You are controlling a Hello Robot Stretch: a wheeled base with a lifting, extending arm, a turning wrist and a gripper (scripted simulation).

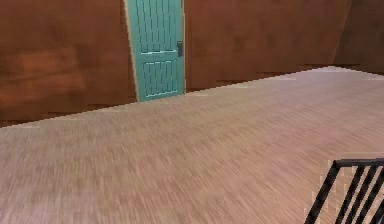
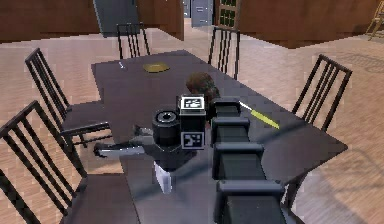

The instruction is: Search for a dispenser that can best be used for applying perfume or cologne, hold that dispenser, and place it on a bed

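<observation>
The gripper (image 2: pixel 108 150) was out at the dark table (image 2: pixel 130 85); whether its fingers held anything could not be told. Placement on a bed seemingly remained undone.

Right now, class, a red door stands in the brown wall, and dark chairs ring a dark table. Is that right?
No: the door is teal, not red, as the forward view shows. The brown wall, dark chairs and dark table are as stated.
</observation>
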